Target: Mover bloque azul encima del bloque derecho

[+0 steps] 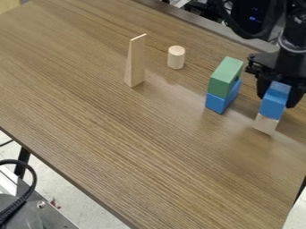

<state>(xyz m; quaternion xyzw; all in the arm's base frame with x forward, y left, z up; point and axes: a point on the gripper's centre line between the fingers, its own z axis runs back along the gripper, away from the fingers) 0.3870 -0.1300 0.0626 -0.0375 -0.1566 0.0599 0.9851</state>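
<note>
Brown tabletop [137,179] nearest; the jaws clamp a blue block [274,105] (rather lighter on top) over a pale block [265,124].

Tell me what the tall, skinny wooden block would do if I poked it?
The tall wooden block would probably tip over, since it stands upright on a small base. It looks like solid wood, so it should stay stiff. Its flat sides suggest it would slide or lie still, not roll.

We've got the blue block [274,105], rectangular, gripped, directly atop the right block [265,124]: pale wood, on the table [149,156].
</note>
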